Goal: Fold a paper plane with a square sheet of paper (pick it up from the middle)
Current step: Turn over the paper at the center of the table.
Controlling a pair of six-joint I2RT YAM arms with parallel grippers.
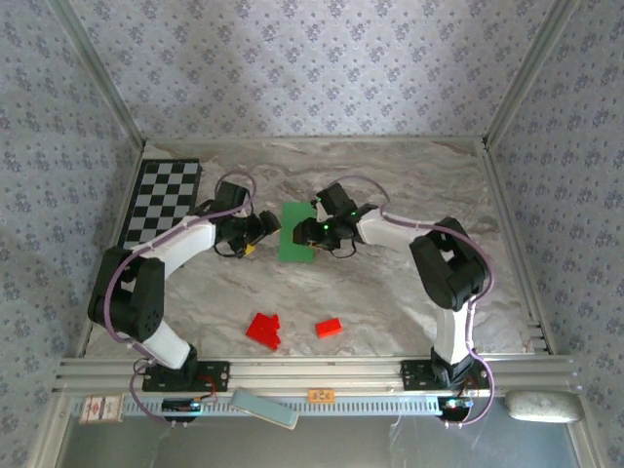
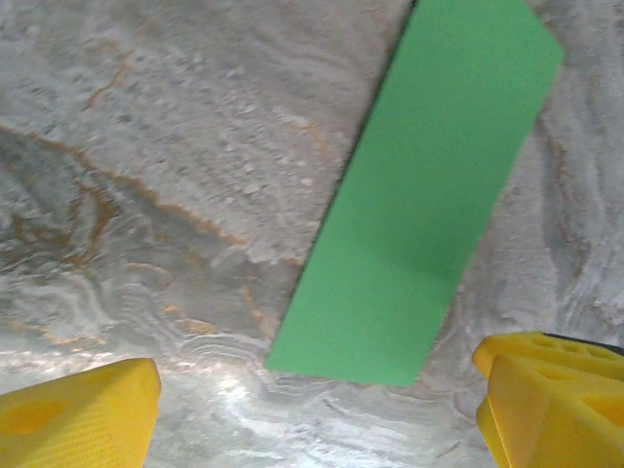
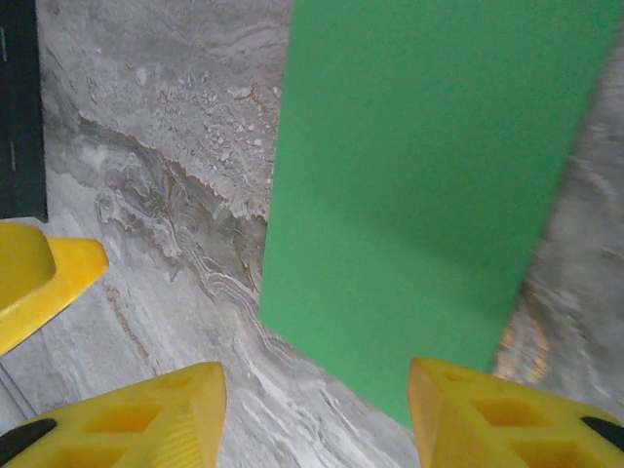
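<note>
Grey marbled tabletop (image 1: 419,185) is enclosed by patterned wallpaper on three sides, and the square sheet of paper (image 1: 297,232) is seen lying flat near its middle, between the two arms. It is presented as a long narrow green rectangle rather than a square, so a first fold in half is judged to be done, while no pointed nose has been formed. The left gripper (image 2: 314,363) is held over the sheet's near end with its yellow fingers spread wide and nothing between them. The right gripper (image 3: 314,375) is likewise parted, the paper's edge lying on the table just ahead of its fingers; nothing is clasped. A checkered board (image 1: 161,203) lies at the far left and small red blocks (image 1: 263,330) lie nearer the bases, well apart from the work. Since the sheet is pinned by neither gripper, the fold could spring open, or the paper could be pushed across the smooth surface if one finger is brought down first. A pinch taken on so thin and flat a sheet could be missed, or the edge could be crumpled and the next crease skewed. With both grippers so near each other, a collision of fingers could also be caused.
</note>
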